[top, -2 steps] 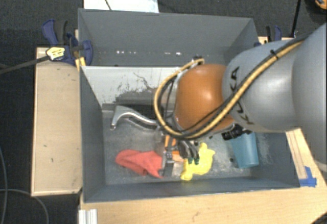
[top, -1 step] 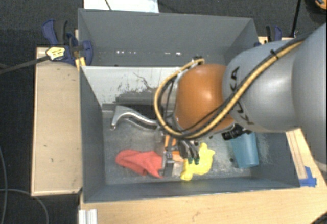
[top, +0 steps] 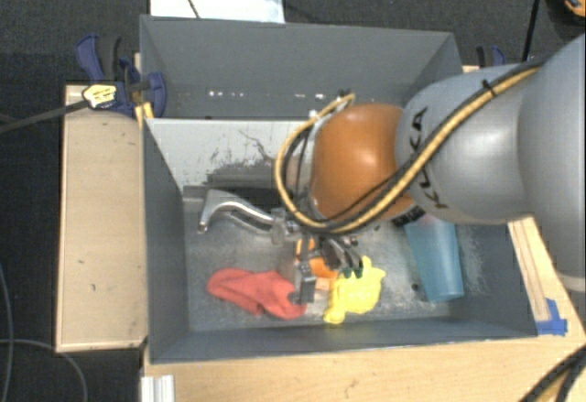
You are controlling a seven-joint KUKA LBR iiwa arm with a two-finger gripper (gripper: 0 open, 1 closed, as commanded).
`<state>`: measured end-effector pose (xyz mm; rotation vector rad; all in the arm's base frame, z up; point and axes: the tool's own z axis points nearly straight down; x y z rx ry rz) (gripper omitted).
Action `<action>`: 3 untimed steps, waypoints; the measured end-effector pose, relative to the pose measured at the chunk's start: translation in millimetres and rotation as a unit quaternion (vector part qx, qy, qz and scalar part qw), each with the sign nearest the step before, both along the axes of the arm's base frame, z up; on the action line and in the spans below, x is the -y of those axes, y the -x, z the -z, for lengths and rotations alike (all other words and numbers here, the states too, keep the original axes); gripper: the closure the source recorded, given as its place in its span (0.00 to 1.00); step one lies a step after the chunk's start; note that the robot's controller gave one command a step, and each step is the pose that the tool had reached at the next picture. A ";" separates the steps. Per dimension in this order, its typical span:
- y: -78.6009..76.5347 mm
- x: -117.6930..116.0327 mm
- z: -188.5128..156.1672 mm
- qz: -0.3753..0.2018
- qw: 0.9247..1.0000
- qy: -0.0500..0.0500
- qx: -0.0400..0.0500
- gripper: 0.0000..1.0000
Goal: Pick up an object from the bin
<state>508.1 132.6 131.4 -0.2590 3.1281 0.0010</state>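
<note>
Since your end effector (top: 311,281) sits low in the bin (top: 169,235), the red crumpled thing (top: 249,289) lies just view-left of it, the yellow lump (top: 355,296) just view-right; apart or together, I cannot tell.

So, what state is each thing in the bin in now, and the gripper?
red cloth: crumpled, lying
yellow toy: lying at the front
small orange thing: partly hidden
blue cylinder: lying, partly under the arm
curved metal piece: lying, back left
gripper: low, between red cloth and yellow toy
</note>
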 end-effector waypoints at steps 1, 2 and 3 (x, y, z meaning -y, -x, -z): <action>-13.8 8.7 19.7 -0.031 0.999 -0.002 0.006 0.00; 19.8 17.0 62.3 -0.066 0.998 0.001 -0.001 0.00; 22.3 57.2 59.9 -0.075 0.997 -0.001 0.003 0.00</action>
